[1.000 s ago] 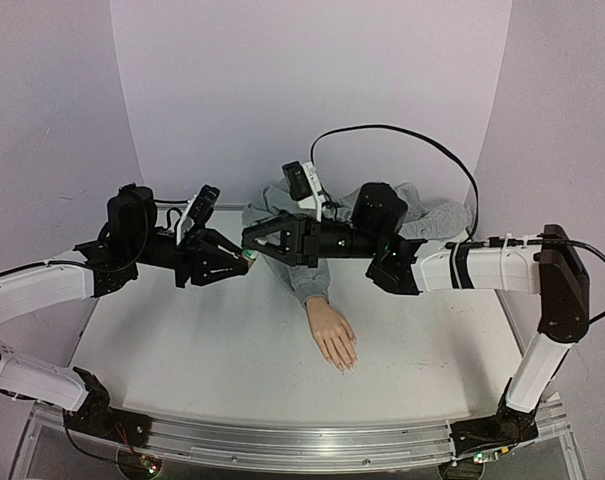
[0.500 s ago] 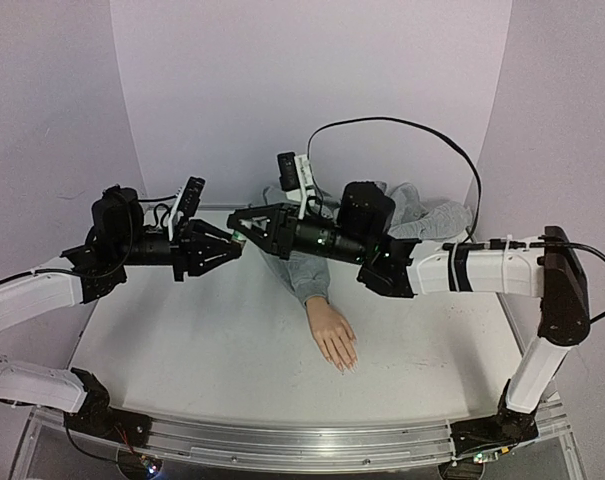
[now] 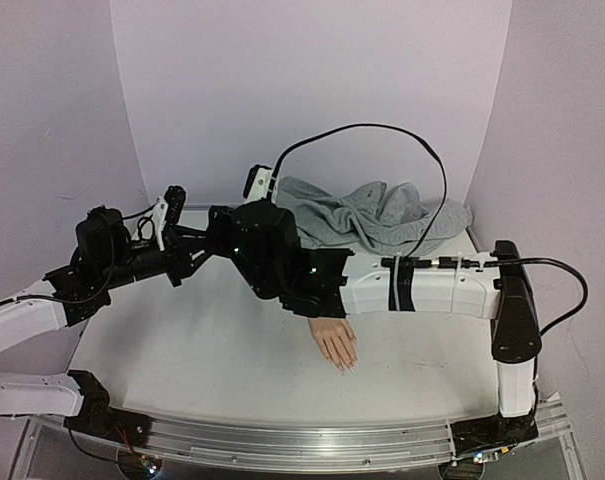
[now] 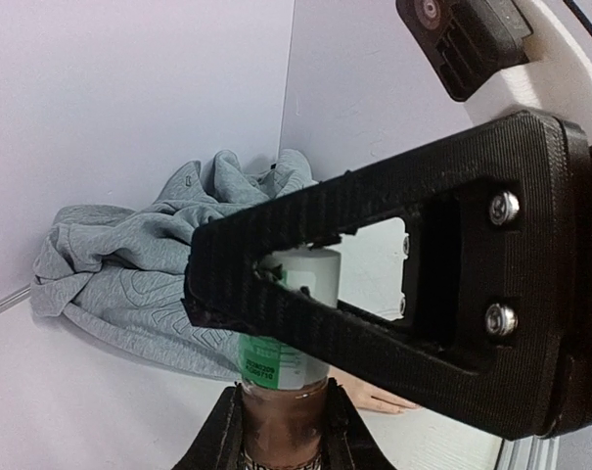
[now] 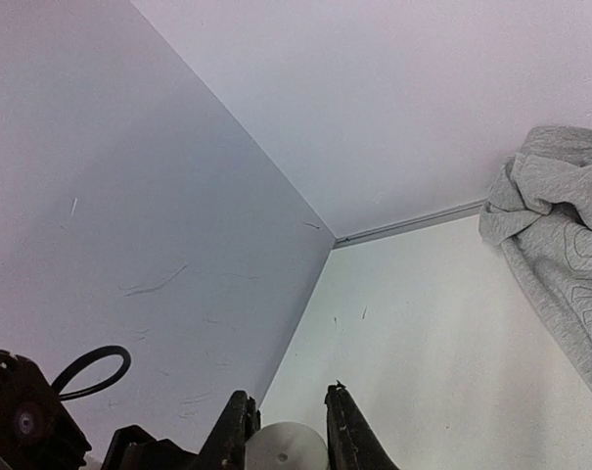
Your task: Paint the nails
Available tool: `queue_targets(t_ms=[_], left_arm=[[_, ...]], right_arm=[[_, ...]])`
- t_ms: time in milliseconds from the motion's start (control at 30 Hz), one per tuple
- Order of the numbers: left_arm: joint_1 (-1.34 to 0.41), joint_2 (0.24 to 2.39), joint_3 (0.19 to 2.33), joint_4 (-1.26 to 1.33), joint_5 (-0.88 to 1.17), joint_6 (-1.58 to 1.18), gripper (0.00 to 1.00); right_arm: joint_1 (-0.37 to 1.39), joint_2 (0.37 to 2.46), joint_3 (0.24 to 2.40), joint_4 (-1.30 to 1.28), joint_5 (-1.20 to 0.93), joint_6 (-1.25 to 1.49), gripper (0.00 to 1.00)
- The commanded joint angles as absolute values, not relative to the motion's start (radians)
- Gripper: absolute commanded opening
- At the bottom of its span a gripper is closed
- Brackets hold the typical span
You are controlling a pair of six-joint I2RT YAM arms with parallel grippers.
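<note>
With the left gripper [image 4: 281,426] clamped on the small bottle [image 4: 281,367] and the right gripper [image 5: 286,419] clamped on its white cap [image 5: 286,448] (the opening step, I judged), the nails [image 3: 344,366] lay apart on the mannequin hand [image 3: 332,338] on the table [image 3: 182,345], so next the cap needed careful unscrewing.

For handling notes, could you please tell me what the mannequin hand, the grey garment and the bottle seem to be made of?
The mannequin hand looks like smooth flesh-coloured plastic or rubber. The grey garment is soft knit fabric, by its limp folds. The bottle seems smooth plastic or glass, label printed green.
</note>
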State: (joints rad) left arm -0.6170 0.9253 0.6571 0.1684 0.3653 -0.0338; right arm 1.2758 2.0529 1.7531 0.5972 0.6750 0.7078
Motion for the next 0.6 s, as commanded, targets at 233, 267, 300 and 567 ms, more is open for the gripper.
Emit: queue_targets(t_ms=[233,267,300,567], left_arm=[[-0.614,0.929,0.771,0.203,0.212,-0.033,0.00],[-0.614,0.926,0.785,0.181,0.225,-0.036,0.00],[-0.614,0.919,0.792,0.167,0.241,-0.040,0.00],[-0.610,0.875,0.783,0.130,0.589,-0.004,0.00]], right_arm=[[1.241,1.804,1.603,0.551,0.260,0.480,0.88],[1.223,1.779,1.583,0.550,0.214,0.478,0.93],[1.204,1.758,1.563,0.551,0.155,0.474,0.97],[1.060,1.687,1.461,0.599,-0.331,0.382,0.98]])
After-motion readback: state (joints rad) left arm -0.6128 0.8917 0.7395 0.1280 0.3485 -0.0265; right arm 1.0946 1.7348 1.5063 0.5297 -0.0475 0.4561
